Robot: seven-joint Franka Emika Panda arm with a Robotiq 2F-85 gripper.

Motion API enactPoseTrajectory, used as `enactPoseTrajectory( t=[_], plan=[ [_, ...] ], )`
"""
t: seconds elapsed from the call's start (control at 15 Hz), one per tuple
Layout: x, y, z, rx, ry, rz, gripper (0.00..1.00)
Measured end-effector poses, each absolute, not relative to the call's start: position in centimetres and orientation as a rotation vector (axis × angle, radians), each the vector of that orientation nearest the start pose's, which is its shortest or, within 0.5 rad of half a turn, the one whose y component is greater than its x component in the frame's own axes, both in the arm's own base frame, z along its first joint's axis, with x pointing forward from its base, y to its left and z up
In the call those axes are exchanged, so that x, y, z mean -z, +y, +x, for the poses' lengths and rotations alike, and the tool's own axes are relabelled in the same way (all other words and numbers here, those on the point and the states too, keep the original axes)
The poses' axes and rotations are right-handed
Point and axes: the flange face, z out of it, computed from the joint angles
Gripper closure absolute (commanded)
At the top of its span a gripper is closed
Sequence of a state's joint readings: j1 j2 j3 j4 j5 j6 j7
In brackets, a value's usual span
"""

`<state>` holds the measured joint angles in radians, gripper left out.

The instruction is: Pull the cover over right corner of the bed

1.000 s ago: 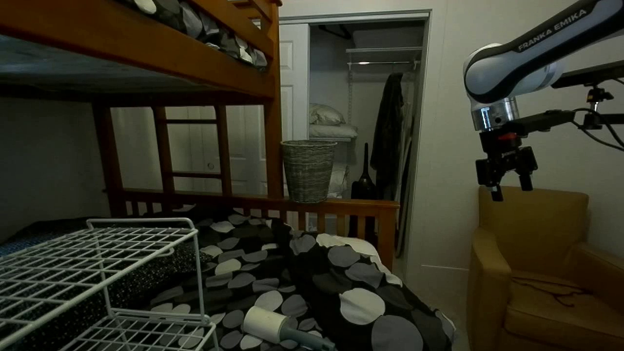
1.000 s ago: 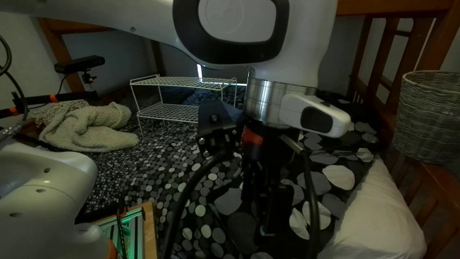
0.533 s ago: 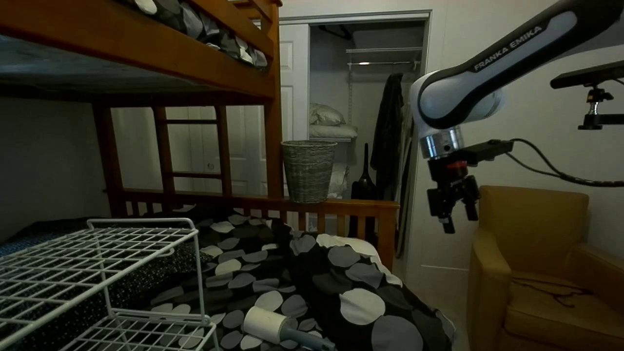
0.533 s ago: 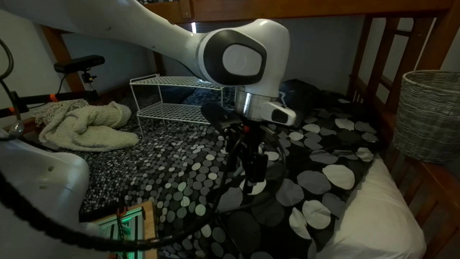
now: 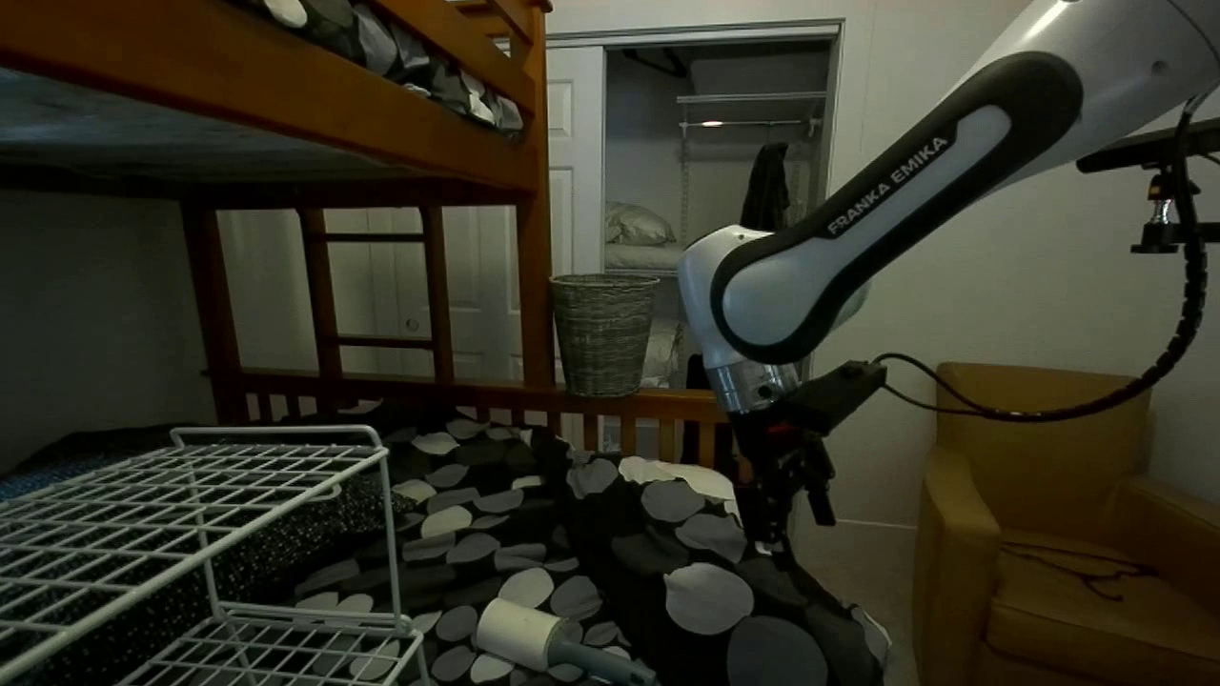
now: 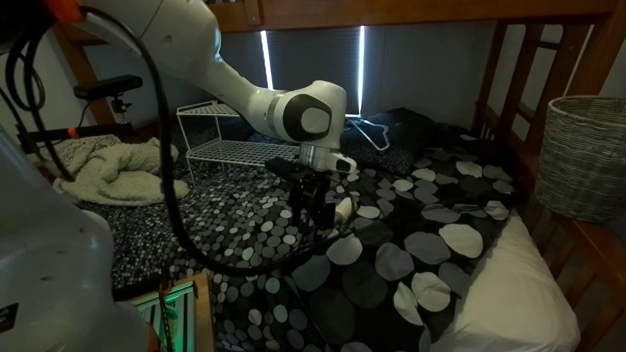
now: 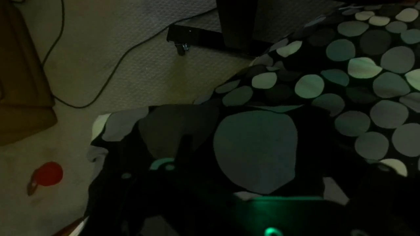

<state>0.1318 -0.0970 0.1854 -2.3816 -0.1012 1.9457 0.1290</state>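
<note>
Pull looks not yet done: cover [image 5: 658,562] is spread on the bed [image 5: 334,114], but white bedding [image 6: 513,288] is left bare beside the end rail [image 6: 601,244]. End effector [image 5: 794,533] is poised near the cover, jaws well parted, nothing gripped; grasp and pull to be made.

In an exterior view, the white arm [image 6: 313,120] stretches across the bed [image 6: 415,12], its dark gripper [image 6: 311,226] pointing down over the cover [image 6: 364,283] with its fingers apart; whether they touch the fabric is unclear. The cover's round spots run from small on the left to large on the right. White bedding [image 6: 518,293] lies bare between the cover and the end rail [image 6: 596,249], on which a basket [image 6: 582,161] stands. A wire rack [image 6: 234,152] stands partly behind the arm, near a crumpled cream blanket [image 6: 122,176].
</note>
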Motion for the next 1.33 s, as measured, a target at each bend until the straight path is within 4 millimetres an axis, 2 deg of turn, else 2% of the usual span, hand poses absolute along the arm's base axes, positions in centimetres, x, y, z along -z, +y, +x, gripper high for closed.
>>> enactPoseTrajectory(
  t=[0.13,0.6,0.8,1.07,1.33],
  plan=[
    [-32.9,13.9,42.4,-0.517,-0.405,-3.254,0.0],
    [-33.1,14.2,42.5,-0.504,-0.405,-3.267,0.0],
    [-32.7,15.4,42.5,-0.425,-0.351,-3.293,0.0],
    [-30.7,17.6,42.3,-0.268,-0.285,-3.339,0.0],
    [-27.6,19.4,41.5,-0.214,-0.315,-3.348,0.0]
  ],
)
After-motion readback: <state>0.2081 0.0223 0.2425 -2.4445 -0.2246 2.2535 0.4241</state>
